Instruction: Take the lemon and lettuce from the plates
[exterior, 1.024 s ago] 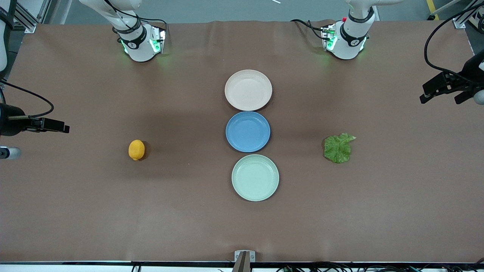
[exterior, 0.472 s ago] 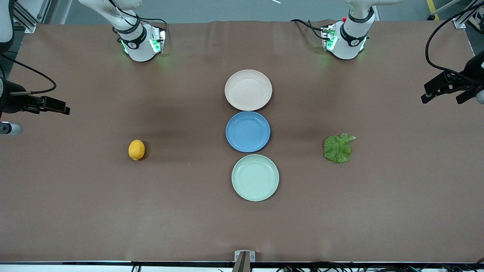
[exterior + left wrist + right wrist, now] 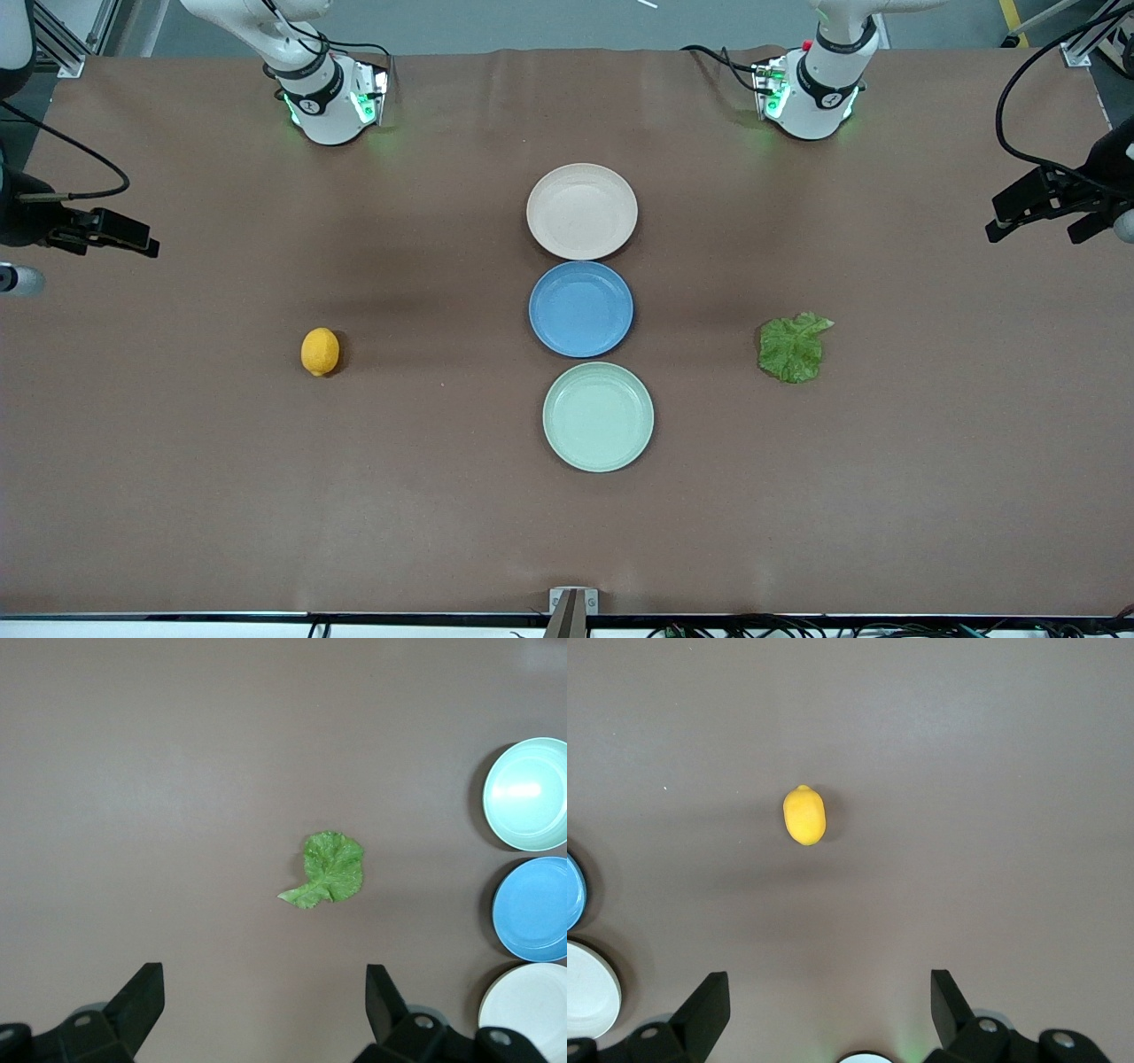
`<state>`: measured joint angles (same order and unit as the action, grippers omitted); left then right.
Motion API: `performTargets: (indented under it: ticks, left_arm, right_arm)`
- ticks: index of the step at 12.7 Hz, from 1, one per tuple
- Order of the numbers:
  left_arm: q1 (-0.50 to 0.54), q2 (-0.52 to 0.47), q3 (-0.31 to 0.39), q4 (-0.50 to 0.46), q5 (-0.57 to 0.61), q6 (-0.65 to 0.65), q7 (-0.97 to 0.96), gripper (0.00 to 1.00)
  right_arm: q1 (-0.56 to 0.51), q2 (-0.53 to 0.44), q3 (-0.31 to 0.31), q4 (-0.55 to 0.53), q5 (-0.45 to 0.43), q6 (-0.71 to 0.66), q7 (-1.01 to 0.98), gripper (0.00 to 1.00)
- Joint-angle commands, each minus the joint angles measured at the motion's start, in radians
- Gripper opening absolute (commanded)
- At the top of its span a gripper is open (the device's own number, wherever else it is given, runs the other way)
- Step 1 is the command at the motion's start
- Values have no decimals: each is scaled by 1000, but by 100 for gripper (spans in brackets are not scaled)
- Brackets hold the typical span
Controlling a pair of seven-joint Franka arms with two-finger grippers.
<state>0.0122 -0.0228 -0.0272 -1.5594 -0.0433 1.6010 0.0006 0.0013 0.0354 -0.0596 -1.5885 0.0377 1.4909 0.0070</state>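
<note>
The lemon (image 3: 320,352) lies on the bare table toward the right arm's end; it also shows in the right wrist view (image 3: 804,815). The lettuce (image 3: 793,347) lies flat on the table toward the left arm's end and shows in the left wrist view (image 3: 328,870). The beige-pink plate (image 3: 582,211) and the mint green plate (image 3: 598,416) are both empty. My right gripper (image 3: 146,244) hangs open and empty high over the right arm's end of the table (image 3: 828,979). My left gripper (image 3: 1029,236) hangs open and empty high over the left arm's end (image 3: 263,973).
An empty blue plate (image 3: 581,308) sits between the two other plates in a row down the table's middle. The arm bases (image 3: 328,97) (image 3: 811,89) stand at the table's edge farthest from the front camera. Cables hang near both grippers.
My right gripper has moved toward the robots' edge of the table, still open. My left gripper has barely shifted. Lemon, lettuce and plates have not moved.
</note>
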Motion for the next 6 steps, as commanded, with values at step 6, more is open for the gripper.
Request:
performTargets:
  ticks: [6]
  left_arm:
    - [-6,11,1,30,20,-18,7,100]
  right_arm:
    - [20,-131,-8,-134,-12,61,-13,100]
